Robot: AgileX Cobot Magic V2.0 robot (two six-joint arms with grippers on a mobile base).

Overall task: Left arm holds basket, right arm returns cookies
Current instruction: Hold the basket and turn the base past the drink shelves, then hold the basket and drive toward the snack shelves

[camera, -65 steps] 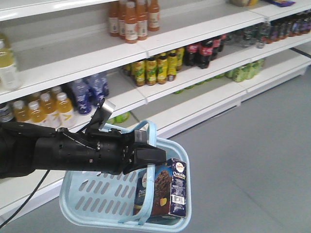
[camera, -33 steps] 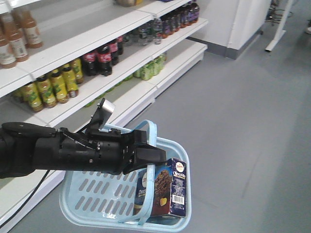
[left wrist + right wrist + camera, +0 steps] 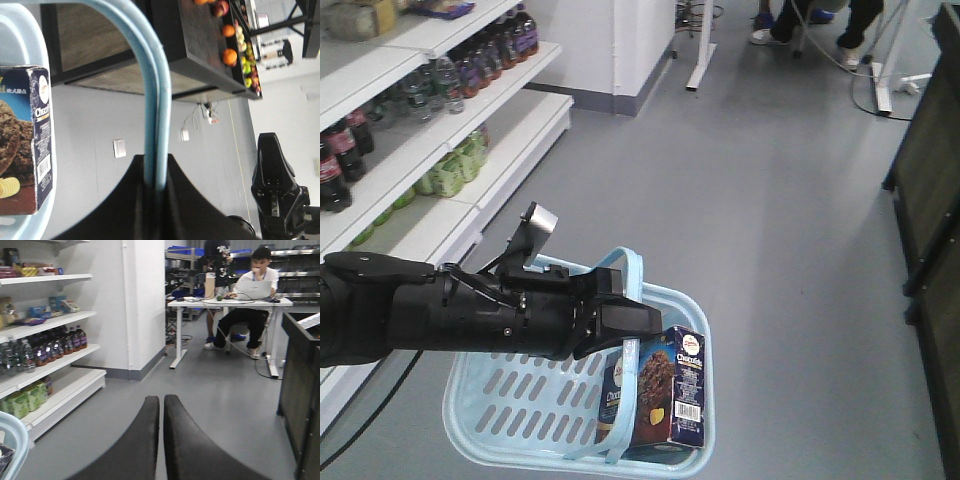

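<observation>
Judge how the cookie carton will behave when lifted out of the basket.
Probably stiff and light: the cookie carton is a crisp-edged printed box. It stands upright in the basket, so a nudge may tip it.

Right claw (image 3: 161, 399) closed, fingers touching; basket (image 3: 20, 440) rim, probably, lower left; bottle shelves (image 3: 65, 352) beyond.
</observation>
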